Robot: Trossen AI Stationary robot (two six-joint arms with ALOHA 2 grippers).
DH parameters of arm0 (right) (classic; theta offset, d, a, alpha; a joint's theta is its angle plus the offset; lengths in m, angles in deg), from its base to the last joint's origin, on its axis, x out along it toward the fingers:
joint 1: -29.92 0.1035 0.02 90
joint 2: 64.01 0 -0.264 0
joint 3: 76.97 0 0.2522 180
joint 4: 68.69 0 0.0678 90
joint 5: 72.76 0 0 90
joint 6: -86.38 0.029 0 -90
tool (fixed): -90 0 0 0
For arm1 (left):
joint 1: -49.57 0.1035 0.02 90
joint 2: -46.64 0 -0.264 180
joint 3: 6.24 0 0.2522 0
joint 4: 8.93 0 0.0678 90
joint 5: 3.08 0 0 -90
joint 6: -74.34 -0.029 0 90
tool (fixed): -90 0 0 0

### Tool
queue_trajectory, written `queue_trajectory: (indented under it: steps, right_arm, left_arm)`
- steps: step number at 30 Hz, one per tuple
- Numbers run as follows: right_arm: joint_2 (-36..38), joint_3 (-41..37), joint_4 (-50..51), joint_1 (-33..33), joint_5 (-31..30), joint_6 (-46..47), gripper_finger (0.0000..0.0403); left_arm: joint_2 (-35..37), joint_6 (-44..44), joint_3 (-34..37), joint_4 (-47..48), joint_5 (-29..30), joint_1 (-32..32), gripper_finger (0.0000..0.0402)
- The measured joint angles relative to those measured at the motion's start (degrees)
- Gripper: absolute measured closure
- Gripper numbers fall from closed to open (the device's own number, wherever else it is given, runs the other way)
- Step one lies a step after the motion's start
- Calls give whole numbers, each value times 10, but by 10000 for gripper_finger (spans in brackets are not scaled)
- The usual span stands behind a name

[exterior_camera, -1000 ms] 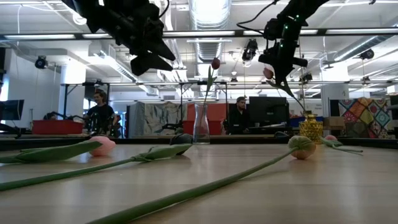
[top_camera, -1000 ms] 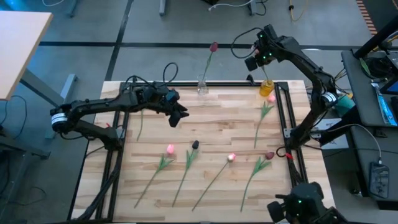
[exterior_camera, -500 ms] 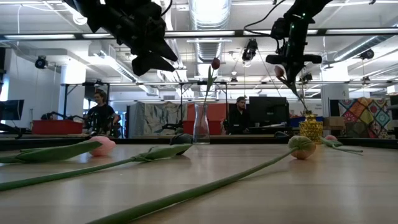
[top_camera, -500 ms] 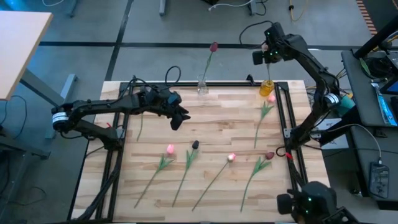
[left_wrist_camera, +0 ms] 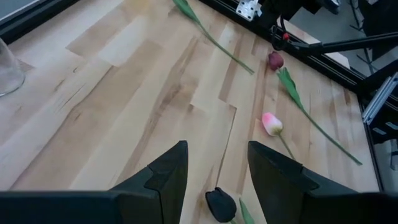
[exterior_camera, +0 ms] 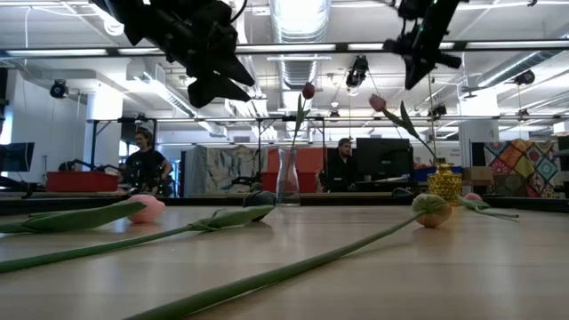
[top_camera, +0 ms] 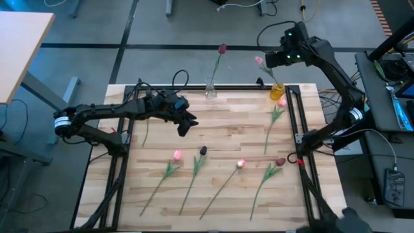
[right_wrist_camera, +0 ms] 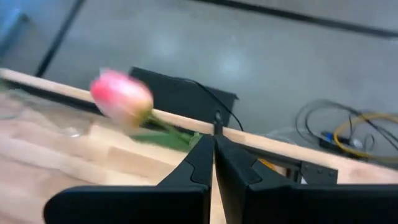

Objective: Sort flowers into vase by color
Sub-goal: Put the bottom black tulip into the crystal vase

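While the right gripper (top_camera: 279,57) hangs high over the far right corner of the table, its fingers are pressed together, and a pink tulip (top_camera: 259,61) leans out of the yellow vase (top_camera: 277,90) just below it; I cannot tell whether the fingers pinch its stem or have let it go. The left gripper (top_camera: 185,123) hovers above the middle of the table (top_camera: 220,136) with its fingers spread fairly wide and nothing between them. A maroon tulip (top_camera: 222,48) already stands in the clear glass vase (top_camera: 210,89) at the far edge. The other flowers lie flat on the wood: a pink one (top_camera: 176,155), a dark one (top_camera: 203,151), another pink one (top_camera: 240,164) and a maroon one (top_camera: 280,161) in a loose row across the near half, and one more pink bud (top_camera: 283,101) right beside the yellow vase. These look light and springy, the thin stems likely to bend and swing, so I would take each by the stem a little below the bud, not by the soft head. The tabletop is pale wood planks in a black frame, probably smooth enough for a stem to slide. Beyond it is an open workshop with grey floor, monitors, and people (exterior_camera: 144,158) seated at desks.
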Motion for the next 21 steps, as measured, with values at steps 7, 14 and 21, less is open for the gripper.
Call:
queue_trajectory:
  steps: [7,14,21]
  right_arm:
    - [79,-3,-2,64,35,-44,394]
    - [164,-88,-64,140,38,-64,394]
    - [247,-228,-159,216,44,-64,394]
  left_arm:
    - [0,35,0,0,1,-14,249]
    - [-3,74,0,36,81,-76,252]
    - [-47,197,0,52,108,-154,293]
